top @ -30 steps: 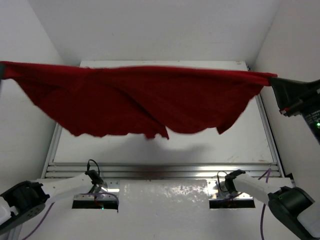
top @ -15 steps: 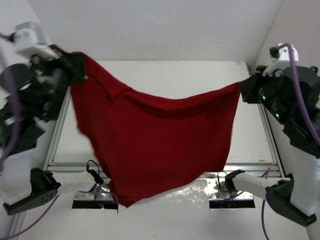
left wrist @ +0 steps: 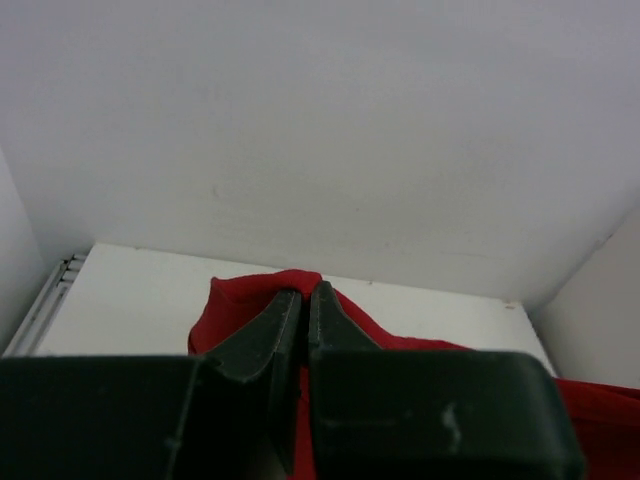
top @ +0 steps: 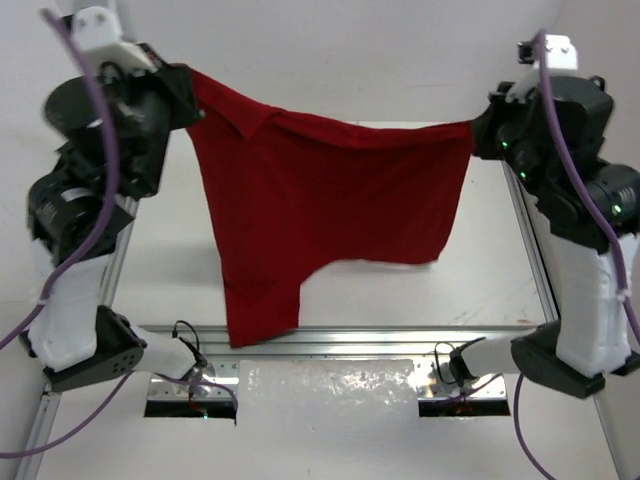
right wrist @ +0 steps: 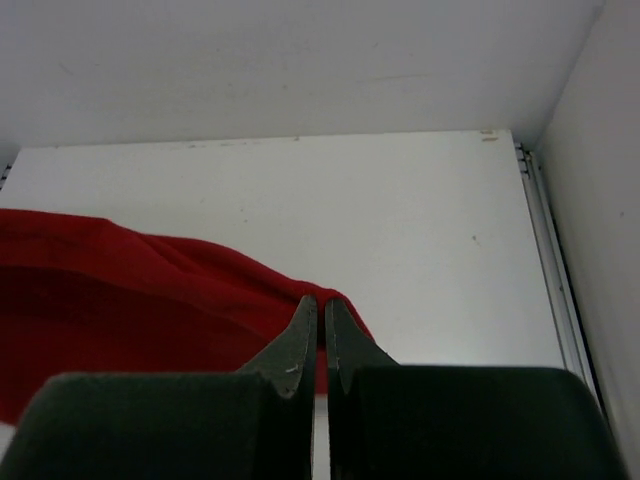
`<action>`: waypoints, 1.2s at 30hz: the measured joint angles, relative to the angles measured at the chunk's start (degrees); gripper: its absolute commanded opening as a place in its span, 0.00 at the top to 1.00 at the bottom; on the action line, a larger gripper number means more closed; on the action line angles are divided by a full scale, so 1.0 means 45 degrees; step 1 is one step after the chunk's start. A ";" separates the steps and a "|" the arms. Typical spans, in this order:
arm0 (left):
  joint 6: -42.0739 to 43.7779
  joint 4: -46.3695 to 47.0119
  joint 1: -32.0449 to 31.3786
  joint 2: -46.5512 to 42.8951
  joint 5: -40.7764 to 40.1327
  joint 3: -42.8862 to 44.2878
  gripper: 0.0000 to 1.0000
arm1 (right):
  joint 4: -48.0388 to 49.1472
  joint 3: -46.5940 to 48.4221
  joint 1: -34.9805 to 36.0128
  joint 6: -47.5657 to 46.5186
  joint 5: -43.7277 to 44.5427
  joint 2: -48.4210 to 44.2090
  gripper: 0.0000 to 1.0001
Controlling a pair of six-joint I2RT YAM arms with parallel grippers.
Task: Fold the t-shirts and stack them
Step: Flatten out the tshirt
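Note:
A plain dark red t-shirt (top: 320,210) hangs in the air between both arms, stretched along its top edge and drooping toward the table. My left gripper (top: 190,90) is shut on its upper left corner; in the left wrist view the red cloth (left wrist: 240,300) bunches round the closed fingertips (left wrist: 288,305). My right gripper (top: 478,128) is shut on the upper right corner, and the cloth (right wrist: 130,290) trails left from its tips (right wrist: 322,303). The shirt's lower left part hangs longest, down to the table's near rail.
The white table (top: 480,280) lies under the shirt, framed by metal rails (top: 400,338) at the near and side edges. White walls close in behind and on both sides. Purple cables (top: 80,90) run along both raised arms.
Both arms swung inward and upright. The shirt, first stretched wide and high across the view, now hangs narrower between them, and its lower edge has swung back from over the near rail.

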 measured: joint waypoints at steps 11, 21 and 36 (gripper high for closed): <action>-0.0160 -0.0044 0.0000 -0.2671 0.0976 -0.0345 1.00 | -0.0121 -0.0661 0.0000 0.0000 0.0423 -0.3264 1.00; -0.0549 -0.0471 0.0617 -0.4240 0.3847 -0.0117 1.00 | -0.0748 0.0199 0.0495 -0.0053 0.1039 -0.4488 1.00; 0.0845 0.1239 0.0029 -0.2181 0.1443 -0.0850 1.00 | 0.1972 -0.1579 0.3342 -0.2249 0.4935 -0.2608 1.00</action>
